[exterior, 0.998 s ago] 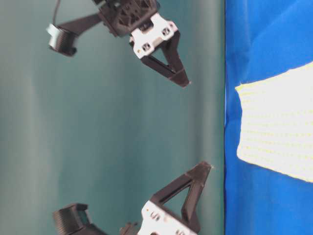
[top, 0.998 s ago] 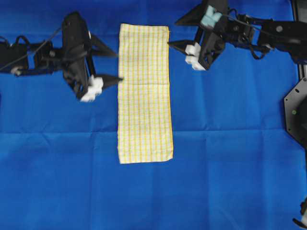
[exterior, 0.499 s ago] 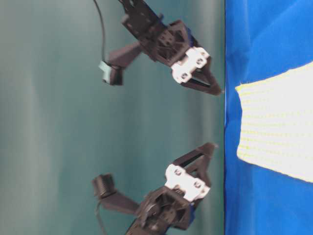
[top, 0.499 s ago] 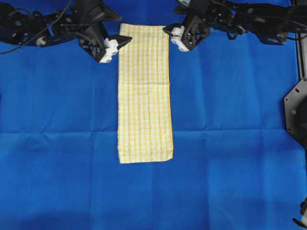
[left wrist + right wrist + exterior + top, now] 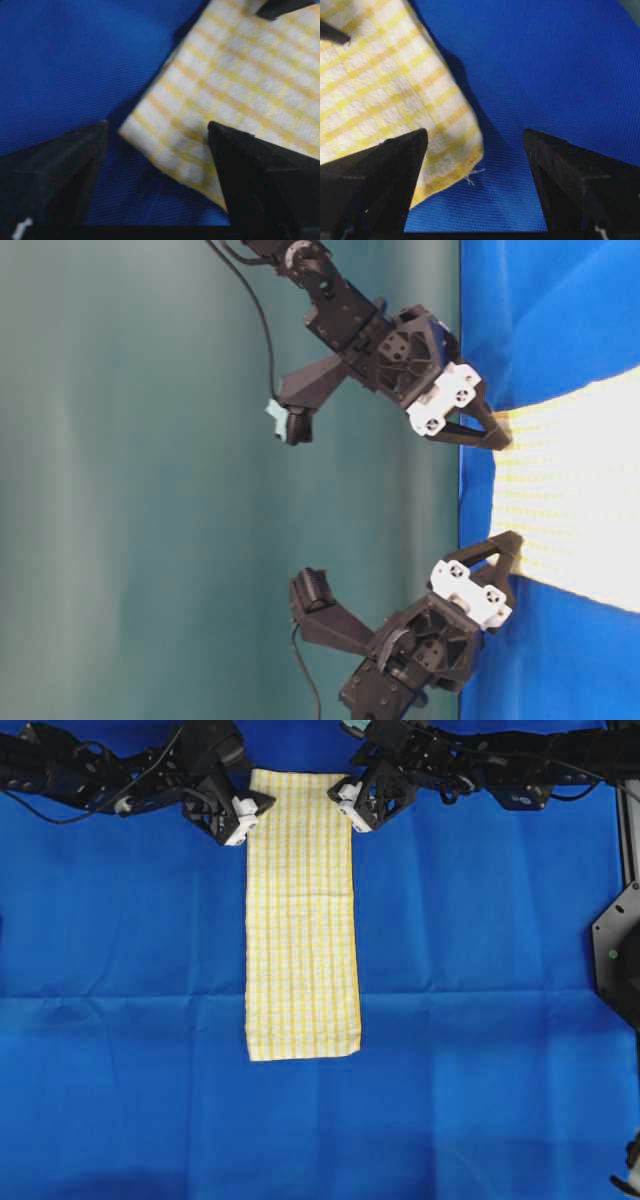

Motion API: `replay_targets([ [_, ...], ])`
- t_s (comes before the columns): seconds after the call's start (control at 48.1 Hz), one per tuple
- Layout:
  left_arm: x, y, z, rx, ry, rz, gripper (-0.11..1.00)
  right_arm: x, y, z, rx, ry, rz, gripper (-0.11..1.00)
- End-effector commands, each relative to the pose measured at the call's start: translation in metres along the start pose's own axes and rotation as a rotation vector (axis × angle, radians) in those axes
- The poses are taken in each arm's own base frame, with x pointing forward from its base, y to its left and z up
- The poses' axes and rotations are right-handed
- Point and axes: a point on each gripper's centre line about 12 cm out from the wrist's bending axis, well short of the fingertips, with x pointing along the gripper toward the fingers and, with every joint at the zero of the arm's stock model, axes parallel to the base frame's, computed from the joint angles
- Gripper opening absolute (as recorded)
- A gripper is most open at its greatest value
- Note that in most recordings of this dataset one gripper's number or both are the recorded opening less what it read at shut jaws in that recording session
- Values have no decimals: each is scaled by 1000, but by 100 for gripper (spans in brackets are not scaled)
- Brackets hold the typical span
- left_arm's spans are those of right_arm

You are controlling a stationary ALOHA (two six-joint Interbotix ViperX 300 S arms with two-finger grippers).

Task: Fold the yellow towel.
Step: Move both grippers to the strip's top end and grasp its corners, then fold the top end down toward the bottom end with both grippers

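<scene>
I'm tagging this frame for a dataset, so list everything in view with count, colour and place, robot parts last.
yellow towel: one, white with yellow checks, a long narrow strip lying flat along the middle of the cloth, one short end between the two grippers.
blue cloth: one, plain blue, spread under the towel and covering the work surface.
black bracket: one, black, at the right edge of the overhead view, partly cut off.
left gripper: one, black with white parts, at the towel's far left corner, jaws open with the corner between them in the wrist view.
right gripper: one, black with white parts, at the towel's far right corner, jaws open astride that corner.
</scene>
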Motion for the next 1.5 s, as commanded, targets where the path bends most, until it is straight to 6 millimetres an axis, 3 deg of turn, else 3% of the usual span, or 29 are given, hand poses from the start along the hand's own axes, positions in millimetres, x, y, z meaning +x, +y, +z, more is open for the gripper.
replay_targets([
  [0.0, 1, 4, 12, -10, -37, 8, 65, -1, 1, 11, 22, -24, 4, 74],
  [0.083, 3, 3, 13, -12, -40, 8, 48, 3, 0, 7, 41, -8, -1, 63],
  [0.27, 13, -4, 15, 3, -49, -7, 10, 7, 0, 3, 52, 1, -2, 17],
  [0.354, 15, -7, 17, 15, -53, -13, 4, 7, 0, 3, 50, -1, -2, 9],
  [0.686, 14, -6, 18, 13, -53, -11, 4, 5, 1, 5, 53, -8, 0, 8],
  [1.123, -13, -7, 36, 12, -102, -13, 4, -16, 2, 25, 52, -69, 10, 8],
  [1.289, -16, -17, 33, 16, -88, -34, 4, -22, 5, 26, 47, -76, 18, 8],
  [1.476, -32, -36, 24, 11, -74, -76, 4, -39, 25, 16, 14, -75, 57, 8],
])
